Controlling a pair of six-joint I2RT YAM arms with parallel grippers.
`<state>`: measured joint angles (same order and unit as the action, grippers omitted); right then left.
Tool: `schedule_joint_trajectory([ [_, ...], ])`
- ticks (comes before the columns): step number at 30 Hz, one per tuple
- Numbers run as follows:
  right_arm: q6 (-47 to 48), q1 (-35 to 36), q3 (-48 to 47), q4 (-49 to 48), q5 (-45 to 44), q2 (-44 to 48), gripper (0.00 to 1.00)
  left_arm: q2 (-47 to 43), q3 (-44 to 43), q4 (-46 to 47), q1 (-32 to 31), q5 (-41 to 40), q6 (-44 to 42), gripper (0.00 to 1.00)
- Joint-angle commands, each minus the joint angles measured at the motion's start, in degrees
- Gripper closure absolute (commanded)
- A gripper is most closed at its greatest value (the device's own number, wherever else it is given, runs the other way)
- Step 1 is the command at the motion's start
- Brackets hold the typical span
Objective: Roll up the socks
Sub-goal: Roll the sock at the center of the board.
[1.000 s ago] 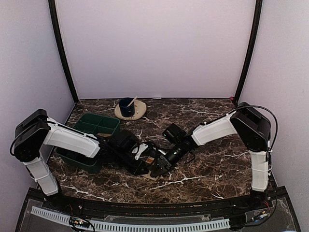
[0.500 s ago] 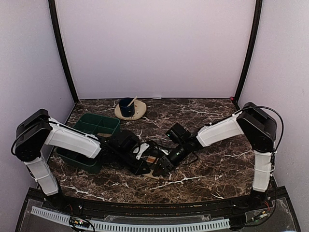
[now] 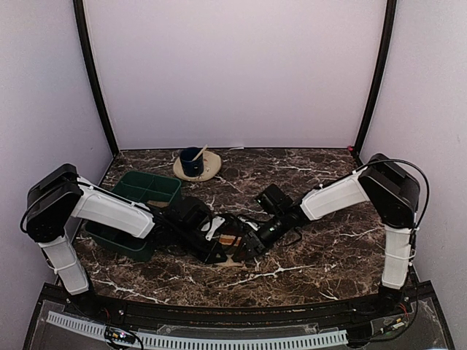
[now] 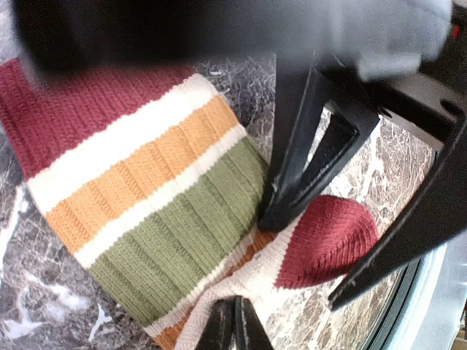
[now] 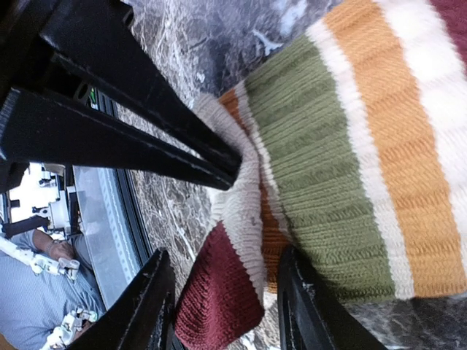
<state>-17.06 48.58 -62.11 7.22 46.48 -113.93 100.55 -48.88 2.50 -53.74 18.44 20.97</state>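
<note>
1. The left gripper is pinched tight on the cream edge of the striped sock, which lies beneath both grippers.
2. The right gripper, fingers apart, straddles the sock's red toe just beside that pinch.
3. Over the last second the right arm has drawn back slightly, and I'd say rolling has barely begun.
4. Beyond the left gripper sits the green tray. I can read no writing anywhere.

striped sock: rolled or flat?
Mostly flat. The striped sock lies spread on the table; only its red toe end is folded over, the cream edge beside it pinched by the left gripper.
</note>
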Motion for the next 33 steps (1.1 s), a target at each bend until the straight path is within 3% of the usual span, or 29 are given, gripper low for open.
schedule_joint_trajectory([
  [1,-1.4,-2.0,2.3,-0.7,-4.1,-1.3,0.55,2.0,1.1,-6.7,0.4,-0.2,0.8,0.95],
  [17,-2.5,-4.8,6.6,-4.4,-7.5,4.1,0.55,2.8,1.2,-6.7,1.1,1.0,1.0,0.95],
  [24,1.4,-4.6,8.2,-4.9,-13.7,10.1,0.55,3.1,1.0,-7.0,1.4,1.5,1.6,0.95],
  [27,3.6,-3.5,9.4,-4.6,-19.6,14.4,0.56,3.2,1.0,-7.1,1.6,1.7,1.7,0.96],
  [30,7.4,0.0,9.6,-2.4,-32.5,20.1,0.58,3.5,0.9,-7.2,1.8,2.2,1.9,0.96],
  [32,9.6,2.9,10.5,-2.9,-44.5,24.0,0.68,3.6,0.9,-7.1,1.9,2.5,2.0,0.96],
  [33,10.1,4.0,11.7,-4.9,-50.5,26.2,0.79,3.7,0.9,-7.1,1.9,2.6,2.0,0.96],
])
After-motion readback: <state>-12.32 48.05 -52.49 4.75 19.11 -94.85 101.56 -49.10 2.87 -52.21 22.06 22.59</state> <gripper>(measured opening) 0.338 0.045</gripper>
